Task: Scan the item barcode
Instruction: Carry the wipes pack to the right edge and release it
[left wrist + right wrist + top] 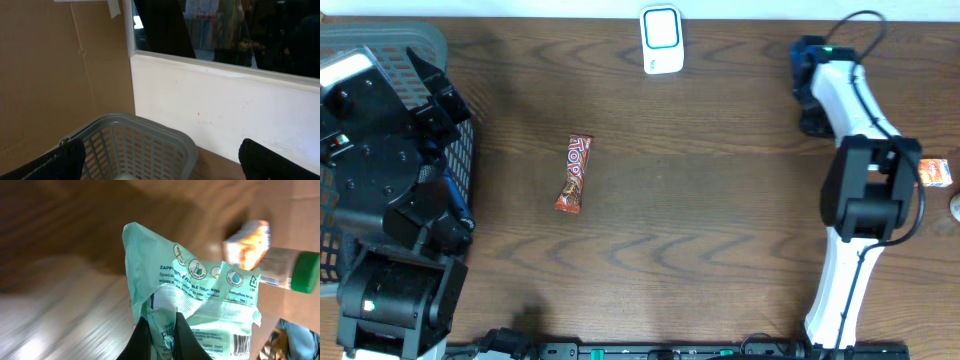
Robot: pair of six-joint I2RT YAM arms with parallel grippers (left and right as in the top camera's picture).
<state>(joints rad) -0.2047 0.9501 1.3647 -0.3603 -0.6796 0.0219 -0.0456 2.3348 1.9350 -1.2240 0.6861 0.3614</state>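
Two arms work at the bench (720,220). The scanner (661,40), white with a blue face, sits at the far edge of the bench near its middle.

Well to the left of the scanner, a grey basket (390,38) with slotted walls fills the far left corner. The dark left arm (380,150) is bent over it. The left wrist view shows the left gripper (161,150) spread wide, with one black finger at each lower corner of the view. It is above the basket's rim, holding nothing and pointing towards a white wall and a sheet of cardboard.

Nearer than the scanner and a little to its left, a candy bar (574,173) in a red wrapper lies alone on the wood. It touches nothing and is well apart from both arms.

Well to the right of the scanner, the white right arm (860,190) reaches along the right side of the bench. The right gripper (165,337) is pressed together, pinching the lower edge of a mint-green wipes packet (200,290). The packet is crumpled and stands up from the fingers, with a barcode (242,342) showing at its lower right corner. From overhead the packet is hidden under the arm.

Furthest right of the scanner, near the bench's right edge, are a small orange box (935,172) and a clear bottle with a green cap (287,272).
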